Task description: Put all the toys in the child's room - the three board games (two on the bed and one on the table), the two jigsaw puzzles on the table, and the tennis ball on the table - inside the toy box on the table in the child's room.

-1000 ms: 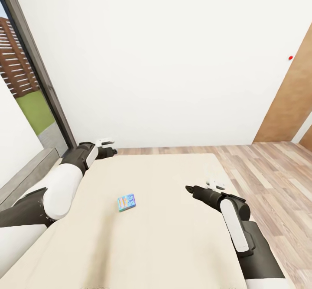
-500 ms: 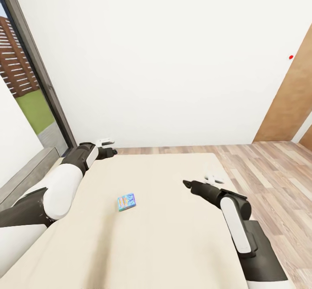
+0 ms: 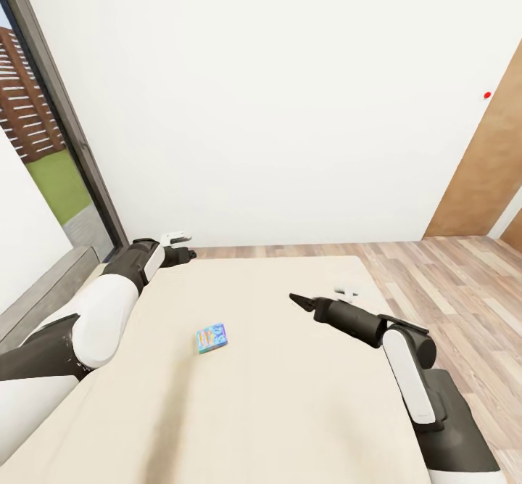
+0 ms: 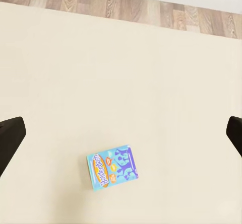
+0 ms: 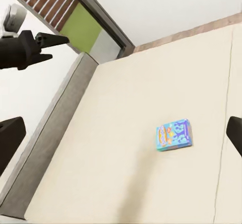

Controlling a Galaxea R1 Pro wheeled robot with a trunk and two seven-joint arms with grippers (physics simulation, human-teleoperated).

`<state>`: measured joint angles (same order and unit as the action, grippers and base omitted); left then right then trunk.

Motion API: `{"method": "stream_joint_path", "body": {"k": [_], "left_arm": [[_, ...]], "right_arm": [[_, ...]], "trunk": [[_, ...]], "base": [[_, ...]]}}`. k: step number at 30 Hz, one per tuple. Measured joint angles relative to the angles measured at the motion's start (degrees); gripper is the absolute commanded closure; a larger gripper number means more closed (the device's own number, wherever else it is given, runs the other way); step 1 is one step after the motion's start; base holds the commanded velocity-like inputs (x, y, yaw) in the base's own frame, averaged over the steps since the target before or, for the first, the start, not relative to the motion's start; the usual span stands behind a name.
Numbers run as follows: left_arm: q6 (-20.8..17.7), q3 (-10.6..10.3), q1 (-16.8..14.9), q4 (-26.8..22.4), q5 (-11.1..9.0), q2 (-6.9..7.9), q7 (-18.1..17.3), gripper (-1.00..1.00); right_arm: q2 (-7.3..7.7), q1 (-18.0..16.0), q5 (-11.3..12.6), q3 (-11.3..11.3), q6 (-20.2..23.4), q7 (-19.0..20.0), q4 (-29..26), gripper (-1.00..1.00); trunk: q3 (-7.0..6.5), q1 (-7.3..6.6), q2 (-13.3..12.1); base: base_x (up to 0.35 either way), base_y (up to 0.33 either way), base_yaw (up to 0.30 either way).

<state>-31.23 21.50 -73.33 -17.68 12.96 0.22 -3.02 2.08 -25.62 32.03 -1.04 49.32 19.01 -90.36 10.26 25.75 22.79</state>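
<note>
This is a bedroom in a home — a rendered one, with the flat, clean look of a simulation. A wide bed (image 3: 275, 368) with a plain beige cover takes up most of the head view, its grey headboard (image 5: 48, 143) running along one side. Beyond it lie a wood-plank floor (image 3: 449, 281), a bare white wall (image 3: 275, 107) and a wooden door (image 3: 486, 172). A tall dark-framed window (image 3: 61, 128) looks onto grass and a slatted wooden fence (a garden, apparently) — and a small colourful game box (image 3: 212, 338) lies on the bed.
</note>
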Motion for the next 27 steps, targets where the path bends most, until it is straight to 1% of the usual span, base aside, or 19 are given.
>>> {"method": "stream_joint_path", "body": {"k": [3,7,15,27], "left_arm": [[0.6,0.0,0.0,0.0,-0.1,-0.08,0.0,-1.0],[2.4,-0.1,0.0,0.1,-0.1,-0.22,0.0,-1.0],[3.4,-0.1,0.0,0.3,-0.2,-0.27,0.0,-1.0],[3.7,-0.1,0.1,0.3,-0.3,-0.31,0.0,-1.0]], "right_arm": [[0.96,0.2,-0.3,1.1,-0.3,3.8,0.1,-1.0],[1.43,0.5,-0.4,1.7,-0.4,5.6,0.2,-1.0],[1.62,0.7,-0.6,1.9,-0.4,6.2,0.5,-1.0],[1.63,0.6,-0.6,2.0,-0.4,6.2,0.6,-1.0]], "trunk": [[0.19,0.0,0.0],[0.53,0.0,0.0],[1.27,0.0,0.0],[2.4,0.0,0.0]], "base": [[0.0,0.0,0.0],[0.0,0.0,0.0],[0.0,0.0,0.0],[0.0,0.0,0.0]]}}
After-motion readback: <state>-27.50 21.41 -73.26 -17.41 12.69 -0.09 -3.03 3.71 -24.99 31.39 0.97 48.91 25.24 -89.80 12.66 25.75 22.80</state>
